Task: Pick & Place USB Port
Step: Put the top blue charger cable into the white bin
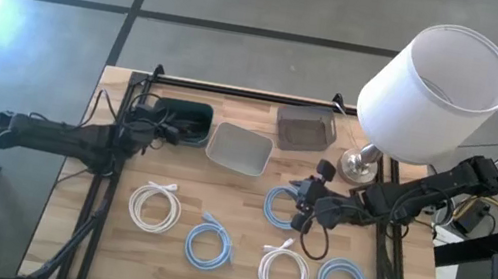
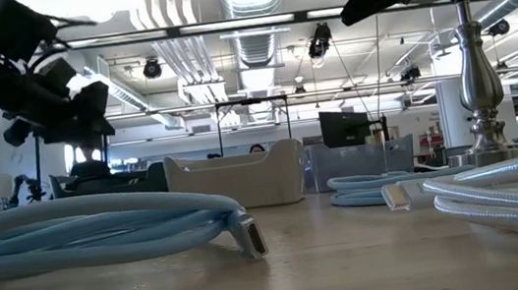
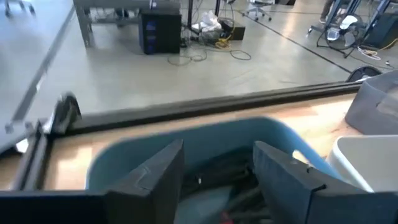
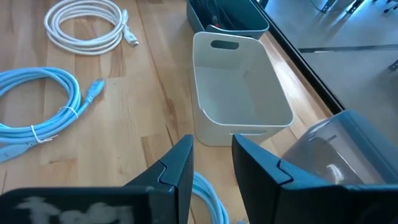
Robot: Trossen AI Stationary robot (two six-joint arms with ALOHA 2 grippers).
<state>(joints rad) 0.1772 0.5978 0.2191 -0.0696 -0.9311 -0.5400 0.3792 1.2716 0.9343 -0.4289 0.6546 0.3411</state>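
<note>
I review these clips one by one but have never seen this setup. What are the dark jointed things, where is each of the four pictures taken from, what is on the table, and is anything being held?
They are two robot arms at a wooden table. One picture looks straight down, one looks level across the tabletop, and two come from cameras on the arms' wrists.

On the table lie coiled cables, two white cable coils and several light blue cable coils, plus a dark blue bin, a white bin, a clear bin and a lamp.

The left gripper hovers open over the dark blue bin, which has dark cables inside. The right gripper has a black cable hanging from it; its wrist view shows the fingers close together.
</note>
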